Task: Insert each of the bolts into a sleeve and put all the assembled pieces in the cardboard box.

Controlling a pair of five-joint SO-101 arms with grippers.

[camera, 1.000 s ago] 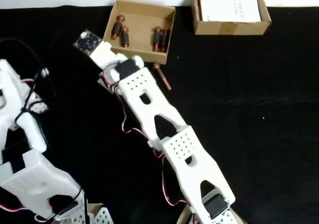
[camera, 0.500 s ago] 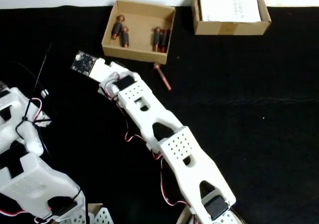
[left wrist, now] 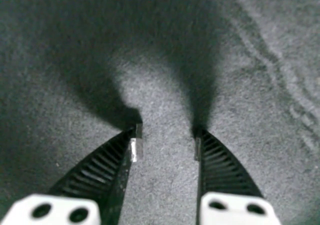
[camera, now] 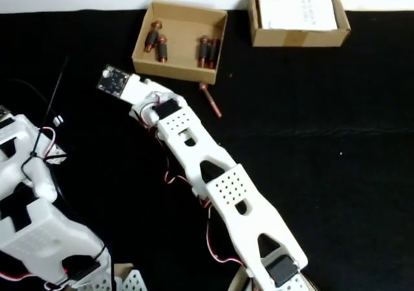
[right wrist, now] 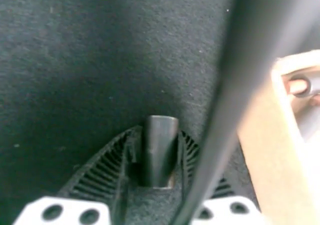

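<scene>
Pinching a dark sleeve, which sits lengthwise between its ribbed jaws, the right gripper hangs over the black cloth just beside the box. A copper-coloured piece shows over the box wall, and a dark cable crosses close in front of the wrist camera. Seen from the high view, the right arm stretches from the near edge of the table toward the box, its wrist ending near the box's near left corner. Four assembled pieces lie inside the box in two pairs, one pair at the left and one pair at the right. One bare bolt lies on the cloth just outside the box's near right corner, apart from the arm. The left arm is folded at the lower left of the table, well apart from the box. The left gripper has its jaws spread with nothing between them, close over the cloth. A second box holding paper stands to the right of the first.
</scene>
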